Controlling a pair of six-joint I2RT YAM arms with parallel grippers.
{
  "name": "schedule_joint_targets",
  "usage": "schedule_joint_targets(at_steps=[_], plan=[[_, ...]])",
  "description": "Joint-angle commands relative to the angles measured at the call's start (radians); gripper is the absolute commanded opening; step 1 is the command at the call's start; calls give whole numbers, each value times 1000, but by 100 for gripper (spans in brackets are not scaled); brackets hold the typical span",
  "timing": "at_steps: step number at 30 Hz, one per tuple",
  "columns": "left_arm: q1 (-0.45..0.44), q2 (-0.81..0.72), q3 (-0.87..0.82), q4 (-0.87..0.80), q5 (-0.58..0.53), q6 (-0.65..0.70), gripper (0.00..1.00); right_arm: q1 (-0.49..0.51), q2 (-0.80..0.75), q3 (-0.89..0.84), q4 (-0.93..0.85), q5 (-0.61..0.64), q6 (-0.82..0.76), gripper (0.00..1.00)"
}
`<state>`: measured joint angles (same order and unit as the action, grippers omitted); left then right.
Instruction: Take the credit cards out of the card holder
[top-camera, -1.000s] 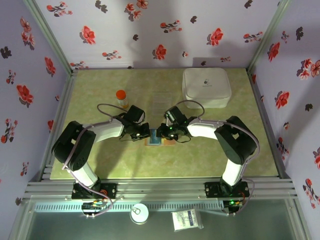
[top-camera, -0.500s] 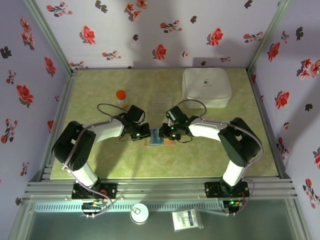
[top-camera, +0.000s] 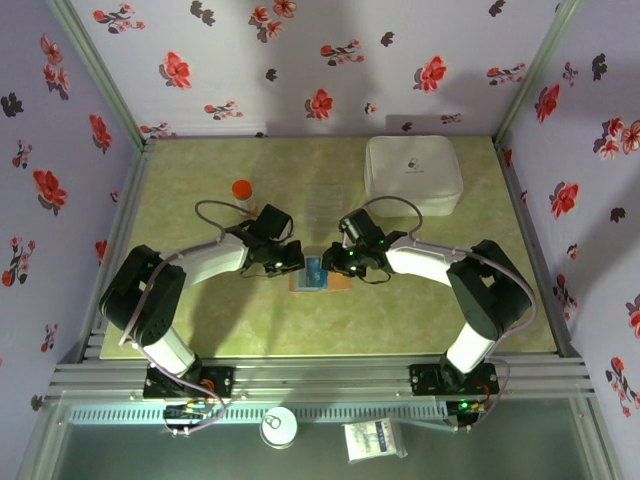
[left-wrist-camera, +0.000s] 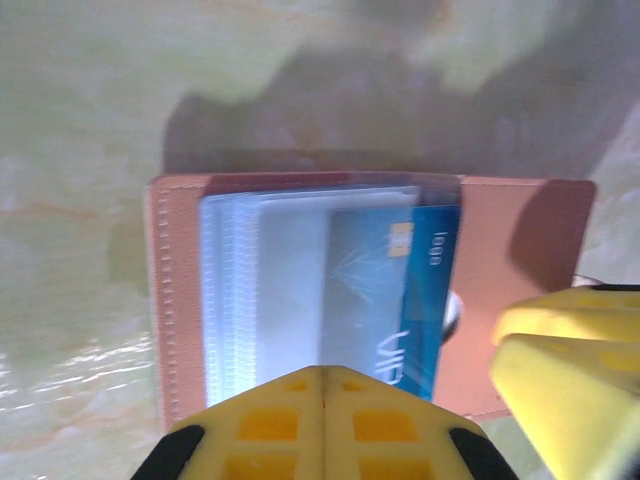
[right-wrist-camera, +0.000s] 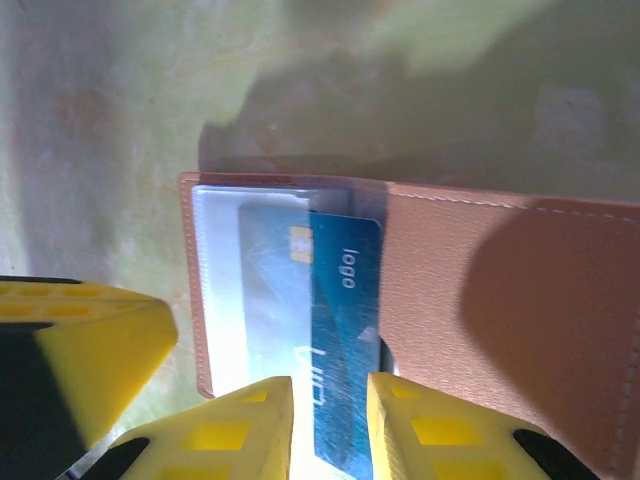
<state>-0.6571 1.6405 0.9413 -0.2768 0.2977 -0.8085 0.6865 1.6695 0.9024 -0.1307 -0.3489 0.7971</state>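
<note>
— Where is the holder (top-camera: 318, 280) found?

— It is laid open on the table (top-camera: 200, 330), midway between the two arms. A blue card that carries a chip is seen partly in its clear sleeve and partly sticking out.

— How are the fingers set?

— The left gripper (left-wrist-camera: 322, 385) is closed, finger against finger, and is placed at the near edge of the holder, over the sleeve. A narrow gap is shown between the fingers of the right gripper (right-wrist-camera: 330, 395), and the near end of the blue card is seen through that gap. A hold on the card cannot be confirmed.

— How are the cards expected to handle?

— They are judged to be light, thin and stiff, with a smooth face that is likely to slip under a fingertip. Lying flat, they are hard to pinch, and some drag from the sleeve is to be expected.

— And the holder?

— It is judged to be light and pliable. Unless it is pinned down, it is likely to be dragged along with a card.

— Where is a hold best taken?

— The exposed near end of the blue card is favoured. It is best slid out along the sleeve and then pinched across its faces.
</note>
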Motion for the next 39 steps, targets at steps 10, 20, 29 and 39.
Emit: schedule_joint_targets(at_steps=[10,20,29,39], plan=[[-22,67,45,-43,8,15,0,-27,28,-45,86,-68,15,21],[-21,86,31,-53,-22,22,0,-41,87,-60,139,-121,36,22],[-21,109,27,-59,-27,27,0,-52,107,-88,219,-166,69,21],[-20,114,7,-51,-36,16,0,-67,129,-124,327,-222,116,17]])
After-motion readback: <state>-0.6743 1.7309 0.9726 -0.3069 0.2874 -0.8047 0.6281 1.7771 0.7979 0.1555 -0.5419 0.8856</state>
